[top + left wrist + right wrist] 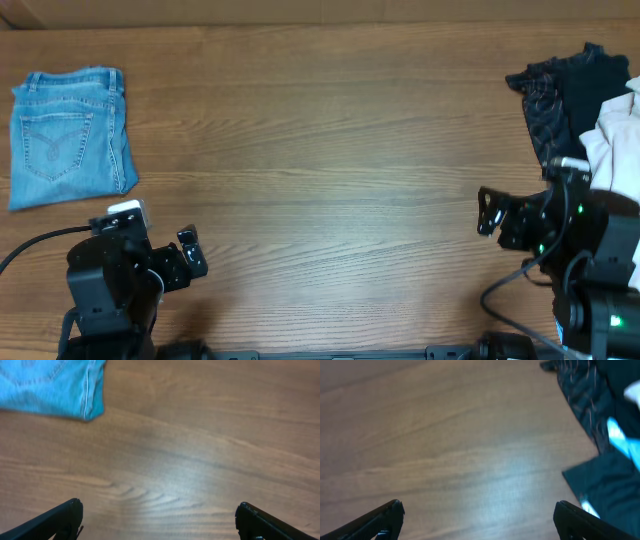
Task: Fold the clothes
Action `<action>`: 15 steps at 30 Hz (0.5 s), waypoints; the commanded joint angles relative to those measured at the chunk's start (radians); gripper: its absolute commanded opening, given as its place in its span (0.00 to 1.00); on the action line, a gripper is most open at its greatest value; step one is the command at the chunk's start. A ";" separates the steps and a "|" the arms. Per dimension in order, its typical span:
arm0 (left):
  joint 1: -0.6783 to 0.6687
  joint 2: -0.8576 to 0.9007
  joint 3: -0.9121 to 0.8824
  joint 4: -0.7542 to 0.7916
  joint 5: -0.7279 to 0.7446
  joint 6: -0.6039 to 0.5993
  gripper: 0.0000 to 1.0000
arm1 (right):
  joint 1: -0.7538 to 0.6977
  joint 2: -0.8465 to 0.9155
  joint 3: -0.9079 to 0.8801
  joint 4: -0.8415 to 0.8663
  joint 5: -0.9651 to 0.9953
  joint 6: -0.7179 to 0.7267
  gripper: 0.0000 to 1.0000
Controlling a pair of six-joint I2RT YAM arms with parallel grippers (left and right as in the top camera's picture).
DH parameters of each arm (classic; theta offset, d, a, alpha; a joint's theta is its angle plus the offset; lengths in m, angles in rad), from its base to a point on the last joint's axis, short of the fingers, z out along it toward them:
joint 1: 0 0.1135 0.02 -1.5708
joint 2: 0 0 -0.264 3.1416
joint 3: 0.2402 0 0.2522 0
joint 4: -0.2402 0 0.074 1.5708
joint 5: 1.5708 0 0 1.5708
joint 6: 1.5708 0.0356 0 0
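Overhead view: your left gripper and right gripper sit nearest, both jaws spread wide and holding nothing, over the brown wooden table. Farther back, the folded light blue denim jeans lie at the table's left edge.

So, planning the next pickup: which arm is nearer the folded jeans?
Left. The left arm is by the jeans' near edge; the right arm is across the table, beside the dark garment.
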State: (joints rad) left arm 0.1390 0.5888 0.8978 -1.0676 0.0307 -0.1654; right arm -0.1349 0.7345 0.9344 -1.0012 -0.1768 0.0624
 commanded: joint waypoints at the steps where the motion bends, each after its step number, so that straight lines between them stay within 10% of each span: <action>1: 0.004 0.000 -0.013 -0.015 -0.019 -0.018 1.00 | 0.005 -0.024 -0.017 -0.050 0.011 -0.006 1.00; 15: 0.004 0.000 -0.013 -0.021 -0.019 -0.018 1.00 | 0.005 -0.011 -0.017 -0.086 0.011 -0.006 1.00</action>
State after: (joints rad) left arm 0.1390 0.5900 0.8879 -1.0878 0.0223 -0.1654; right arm -0.1349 0.7246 0.9234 -1.0924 -0.1749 0.0624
